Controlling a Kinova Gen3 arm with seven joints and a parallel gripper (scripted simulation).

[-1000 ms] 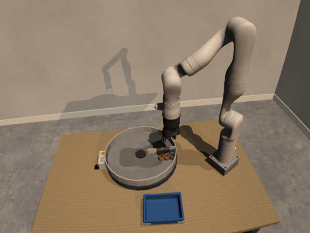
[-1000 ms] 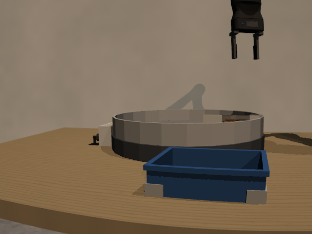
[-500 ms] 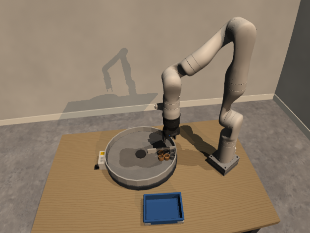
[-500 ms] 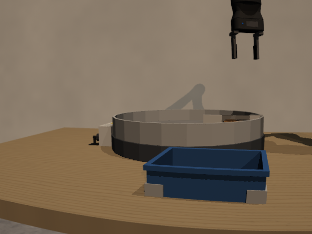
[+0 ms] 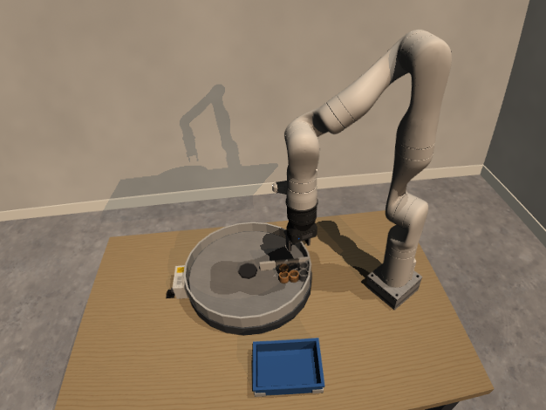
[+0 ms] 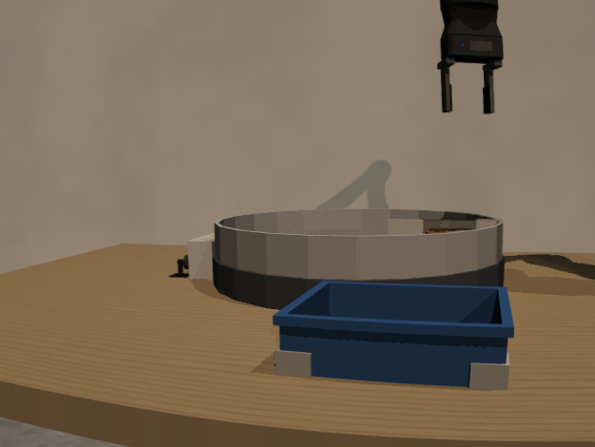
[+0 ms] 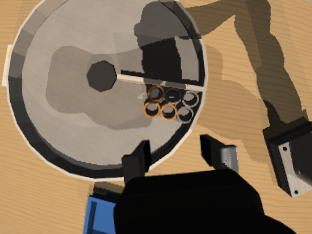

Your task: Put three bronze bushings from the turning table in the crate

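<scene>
Three bronze bushings (image 7: 162,113), two grey bushings (image 7: 178,117), one black bushing (image 7: 172,90), one crate (image 5: 255,365) (image 6: 393,327) (image 7: 91,215).

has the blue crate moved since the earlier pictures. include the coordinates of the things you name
No. In both the top and exterior views, the blue crate (image 5: 287,390) (image 6: 393,327) (image 7: 90,215) sits at the same place in front of the turning table (image 5: 247,320) (image 6: 355,255) (image 7: 15,115).
</scene>
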